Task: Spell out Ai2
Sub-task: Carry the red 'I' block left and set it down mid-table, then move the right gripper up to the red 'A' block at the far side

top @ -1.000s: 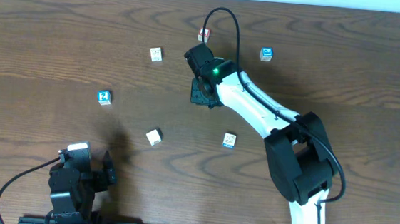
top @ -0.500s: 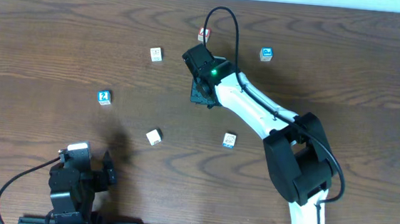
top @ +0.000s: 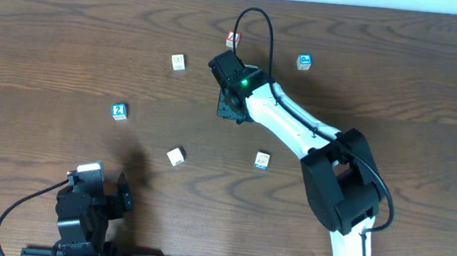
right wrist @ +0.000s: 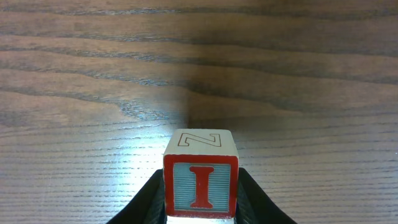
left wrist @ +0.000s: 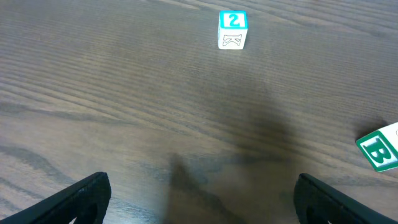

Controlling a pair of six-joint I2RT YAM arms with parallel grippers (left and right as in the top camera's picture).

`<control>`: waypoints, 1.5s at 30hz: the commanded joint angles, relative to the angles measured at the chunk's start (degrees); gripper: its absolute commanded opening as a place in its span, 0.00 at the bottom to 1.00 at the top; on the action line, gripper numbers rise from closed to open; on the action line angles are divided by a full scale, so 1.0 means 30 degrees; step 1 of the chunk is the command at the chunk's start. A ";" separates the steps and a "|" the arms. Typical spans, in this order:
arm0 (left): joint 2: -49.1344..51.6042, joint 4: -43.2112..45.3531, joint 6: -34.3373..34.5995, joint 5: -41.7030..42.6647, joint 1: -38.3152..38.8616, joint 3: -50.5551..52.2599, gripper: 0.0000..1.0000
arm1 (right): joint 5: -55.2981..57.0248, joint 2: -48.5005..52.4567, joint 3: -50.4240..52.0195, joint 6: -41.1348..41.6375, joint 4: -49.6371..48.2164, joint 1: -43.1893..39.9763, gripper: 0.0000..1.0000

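Right claw (right wrist: 200, 202) grips the I block (right wrist: 200, 185), its base cut off; left claw (left wrist: 202, 196) stands open, a B block (left wrist: 379, 148) to its right half out of frame.

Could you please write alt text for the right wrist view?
A wooden block with a red I on its front and an outlined Z on top is clamped in the right gripper, low in frame. Wood-grain table fills the rest.

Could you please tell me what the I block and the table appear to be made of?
I block: likely wood, with a pale bare top face bearing a printed Z outline and a front painted red and blue. Table: dark brown wood or wood-look laminate; grain lines run across it, with a soft sheen.
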State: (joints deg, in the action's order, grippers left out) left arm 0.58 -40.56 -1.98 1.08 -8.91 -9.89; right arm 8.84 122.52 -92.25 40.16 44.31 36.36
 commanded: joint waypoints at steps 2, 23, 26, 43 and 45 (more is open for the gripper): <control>-0.0117 -0.0219 -0.0277 -0.0146 -0.0058 0.0240 0.95 | 0.0109 0.0182 -0.0117 0.0313 0.0095 0.0160 0.32; -0.0117 -0.0219 -0.0277 -0.0146 -0.0058 0.0240 0.95 | -0.0328 0.0313 -0.0270 0.0299 0.0204 -0.0124 0.45; -0.0117 -0.0211 -0.0277 -0.0146 -0.0058 0.0240 0.95 | -0.0437 0.0306 -0.0590 -0.0146 0.0226 -0.0313 0.46; -0.0117 -0.0219 -0.0277 -0.0146 -0.0058 0.0240 0.95 | -0.2127 0.0459 -0.6929 -0.7774 -0.6105 -0.3417 0.99; -0.0117 -0.0219 -0.0277 -0.0146 -0.0058 0.0240 0.95 | -0.2980 0.0459 -0.6929 -0.8138 -0.6280 -0.3526 0.99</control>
State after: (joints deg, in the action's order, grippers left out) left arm 0.58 -40.58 -1.98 1.08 -8.91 -9.89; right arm 5.67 123.31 -112.86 20.18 26.02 26.35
